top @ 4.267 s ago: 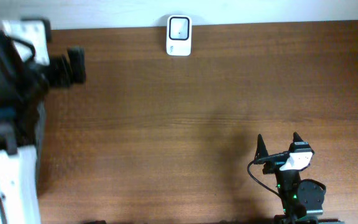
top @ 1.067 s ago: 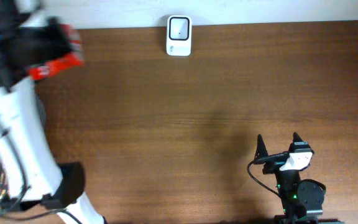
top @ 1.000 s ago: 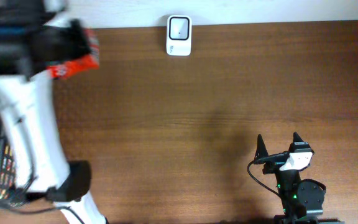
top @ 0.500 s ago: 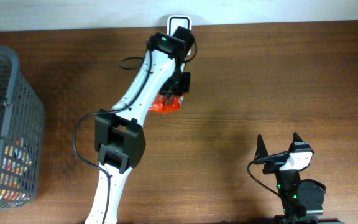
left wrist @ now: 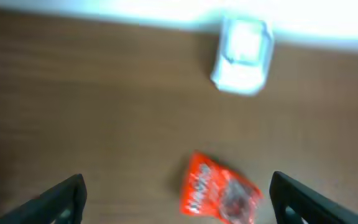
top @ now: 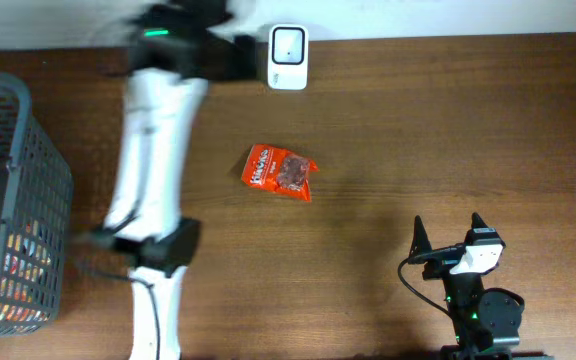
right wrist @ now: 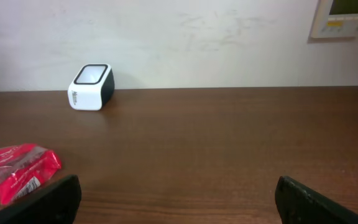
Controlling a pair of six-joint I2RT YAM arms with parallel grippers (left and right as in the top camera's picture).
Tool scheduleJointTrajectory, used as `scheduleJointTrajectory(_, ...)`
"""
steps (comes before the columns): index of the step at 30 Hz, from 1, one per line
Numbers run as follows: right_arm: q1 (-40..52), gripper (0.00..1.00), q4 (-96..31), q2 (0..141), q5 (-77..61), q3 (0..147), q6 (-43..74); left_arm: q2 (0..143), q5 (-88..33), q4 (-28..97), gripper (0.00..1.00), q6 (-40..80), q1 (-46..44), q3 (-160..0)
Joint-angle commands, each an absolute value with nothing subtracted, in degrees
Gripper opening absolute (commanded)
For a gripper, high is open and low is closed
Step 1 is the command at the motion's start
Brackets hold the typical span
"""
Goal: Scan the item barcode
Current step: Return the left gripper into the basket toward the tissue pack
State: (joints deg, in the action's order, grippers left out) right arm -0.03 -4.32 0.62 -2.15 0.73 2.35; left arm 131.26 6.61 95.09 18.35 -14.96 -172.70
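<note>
One arm moving, one idle: left fingers (left wrist: 64, 196) and right fingers (right wrist: 51, 196) are standing wide apart, gripping nothing. I'm seeing the red packet (top: 280, 172) lying loose on the desk (top: 418, 130) near the white scanner (top: 288, 57); I'm judging it stays there and the left arm goes to the basket next

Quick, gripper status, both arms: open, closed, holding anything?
Left gripper: open, empty; the snack packet lies on the table.
Right gripper: open, empty.
</note>
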Motion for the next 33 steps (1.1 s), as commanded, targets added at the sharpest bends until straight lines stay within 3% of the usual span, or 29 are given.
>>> scheduleJointTrajectory(1, -0.4, 0.98, -4.5, 0.2, -1.7, 0.3, 2.1, 121.7, 10.2, 96.7, 0.99, 19.9, -4.3, -179.6)
scheduleJointTrajectory(9, -0.4, 0.99, -4.5, 0.2, -1.7, 0.3, 2.1, 116.3, 8.1, 96.7, 0.99, 21.8, 14.5, -176.8)
scheduleJointTrajectory(16, -0.4, 0.99, -4.5, 0.2, -1.7, 0.3, 2.1, 116.1, 2.8, 96.7, 0.99, 24.0, 25.3, -162.4)
scheduleJointTrajectory(25, -0.4, 0.99, -4.5, 0.2, -1.7, 0.3, 2.1, 115.7, 3.8, 96.7, 0.99, 25.5, 35.8, -146.8)
scheduleJointTrajectory(33, -0.4, 0.99, -4.5, 0.2, -1.7, 0.3, 2.1, 115.5, 11.3, 93.0, 0.99, 27.4, 37.9, -135.6)
